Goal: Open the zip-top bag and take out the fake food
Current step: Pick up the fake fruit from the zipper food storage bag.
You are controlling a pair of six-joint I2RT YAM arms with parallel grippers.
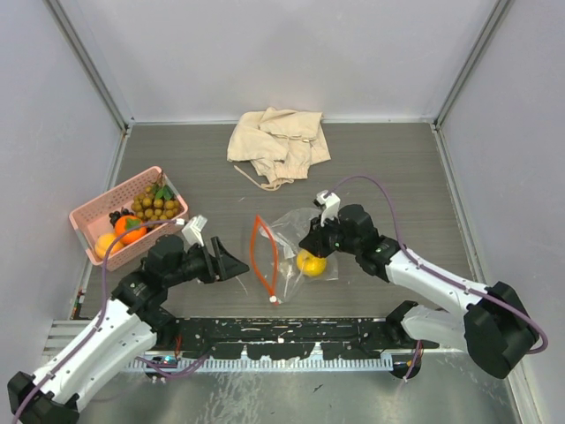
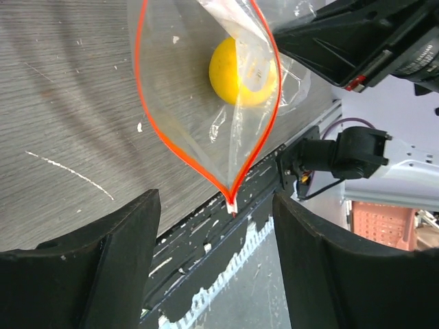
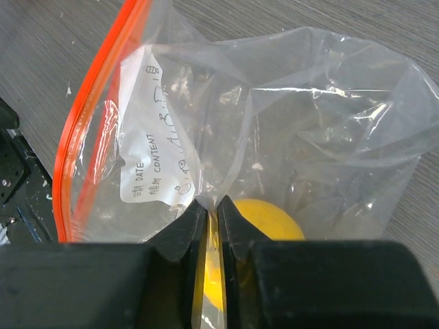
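Observation:
The clear zip-top bag (image 1: 287, 243) lies on the table's middle with its orange-red zip mouth (image 1: 262, 256) spread open toward the left. A yellow lemon (image 1: 310, 262) sits inside it; it also shows in the left wrist view (image 2: 241, 72) and the right wrist view (image 3: 271, 216). My right gripper (image 3: 212, 205) is shut on a fold of the bag's plastic (image 3: 206, 151) above the lemon. My left gripper (image 1: 231, 263) is open and empty, just left of the bag's mouth (image 2: 206, 103). Other fake fruits, a tan berry cluster (image 1: 157, 203), grapes and orange fruits (image 1: 130, 229), lie in the basket.
A pink mesh basket (image 1: 88, 221) stands at the left. A beige cloth (image 1: 277, 141) lies at the back centre. A black perforated rail (image 1: 291, 340) runs along the near edge.

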